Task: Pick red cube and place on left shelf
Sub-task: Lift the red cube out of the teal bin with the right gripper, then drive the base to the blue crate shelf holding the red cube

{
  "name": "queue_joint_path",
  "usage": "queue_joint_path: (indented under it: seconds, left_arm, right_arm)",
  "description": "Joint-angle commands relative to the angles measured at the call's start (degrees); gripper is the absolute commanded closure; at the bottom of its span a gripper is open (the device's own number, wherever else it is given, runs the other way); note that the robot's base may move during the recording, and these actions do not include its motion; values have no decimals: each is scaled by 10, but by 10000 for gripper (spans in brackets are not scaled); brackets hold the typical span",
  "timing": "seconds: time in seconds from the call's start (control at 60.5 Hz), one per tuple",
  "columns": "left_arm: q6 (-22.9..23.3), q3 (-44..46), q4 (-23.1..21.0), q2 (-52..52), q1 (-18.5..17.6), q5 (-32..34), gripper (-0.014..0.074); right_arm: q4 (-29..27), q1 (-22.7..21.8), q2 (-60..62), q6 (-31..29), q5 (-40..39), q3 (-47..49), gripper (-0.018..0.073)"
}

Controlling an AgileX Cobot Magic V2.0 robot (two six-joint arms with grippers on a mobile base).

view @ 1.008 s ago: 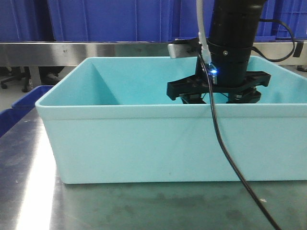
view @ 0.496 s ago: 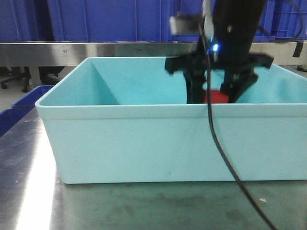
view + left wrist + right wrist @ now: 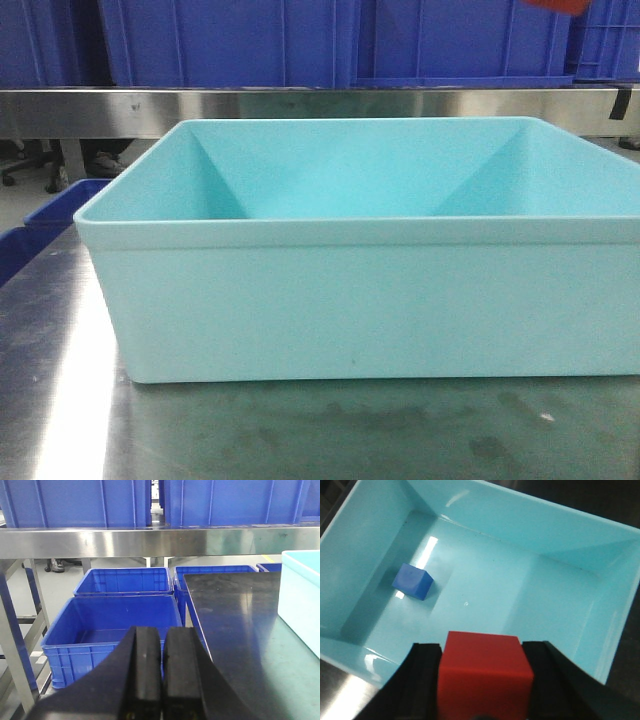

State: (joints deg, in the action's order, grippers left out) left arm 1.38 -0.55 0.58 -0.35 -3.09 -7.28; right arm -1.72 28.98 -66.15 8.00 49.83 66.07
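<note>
The right hand (image 3: 483, 680) pinches a glossy red cube (image 3: 482, 652) between its two black fingers (image 3: 422, 675), one pad against each side face. It holds the cube in the air over a light turquoise rectangular plastic tub (image 3: 350, 545). In the right wrist view, a small blue cube (image 3: 412, 581) rests on the tub floor at about 10 o'clock from the red cube and well apart from it, near the tub's left wall.

In the front view only the bottom edge of the red cube (image 3: 556, 5) shows, a sliver at the top border at about 1 o'clock from the middle of the tub (image 3: 360, 300). It sits higher in the picture than the tub rim. The tub stands on a scuffed steel bench (image 3: 300, 430).

Behind the tub runs the front shelf (image 3: 300, 104), a long stainless-steel rack with a flat brushed front lip. Large dark blue plastic crates (image 3: 230, 40) stand on it.

The left hand (image 3: 161, 680) has its black fingers (image 3: 145, 675) nearly closed with nothing between them. It hangs beside the bench (image 3: 235, 625), with the same shelf lip (image 3: 150, 541) crossing at 12 o'clock. Open blue crates on the floor (image 3: 115, 620) sit beneath it, and a corner of the tub (image 3: 302, 600) is at 3 o'clock.
</note>
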Motion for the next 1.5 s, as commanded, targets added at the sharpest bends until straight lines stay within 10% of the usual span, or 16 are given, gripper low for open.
queue_joint_path:
  seconds: [0.0,0.529,1.487]
  left_arm:
    - [0,-13,-2,-8,-2,50,495]
    - [0,-13,-2,-8,-2,50,495]
    - [0,-13,-2,-8,-2,50,495]
  right_arm:
    - [1,1,76,-7,-62,-36,337]
    - [1,1,375,-8,-167,-293,337]
    - [1,1,416,-8,-180,-313,337]
